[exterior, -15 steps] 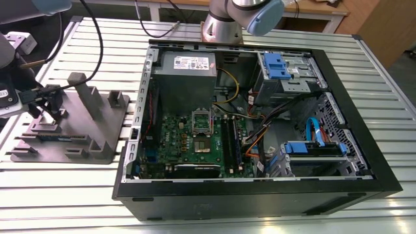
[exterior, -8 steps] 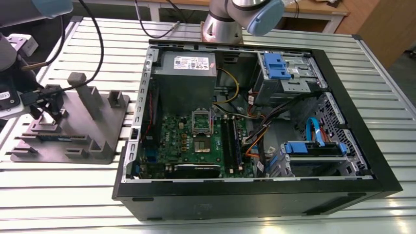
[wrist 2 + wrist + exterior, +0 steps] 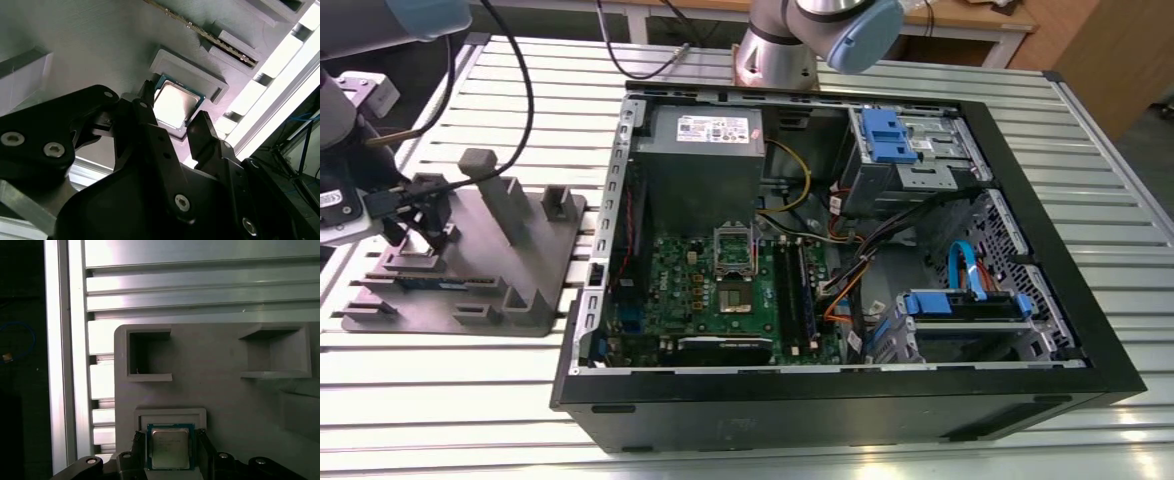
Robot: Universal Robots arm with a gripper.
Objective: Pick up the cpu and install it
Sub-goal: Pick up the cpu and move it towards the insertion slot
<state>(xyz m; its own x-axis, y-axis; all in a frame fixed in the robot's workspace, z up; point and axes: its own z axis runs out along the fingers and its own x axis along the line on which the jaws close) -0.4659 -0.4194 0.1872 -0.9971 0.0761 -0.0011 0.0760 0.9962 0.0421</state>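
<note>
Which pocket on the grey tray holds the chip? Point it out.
The shallow framed pocket at the gripper: the cpu lies in it. The two deeper pockets look empty.

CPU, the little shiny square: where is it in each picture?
Exterior view: likely hidden under the arm, over the grey tray on the exterior view's left.
Second wrist view: the cpu lies in a raised frame on the tray, right at the hand.
First wrist view: the cpu sits in that same frame, at the hand.
Shared landmark: the grey tray.
</note>
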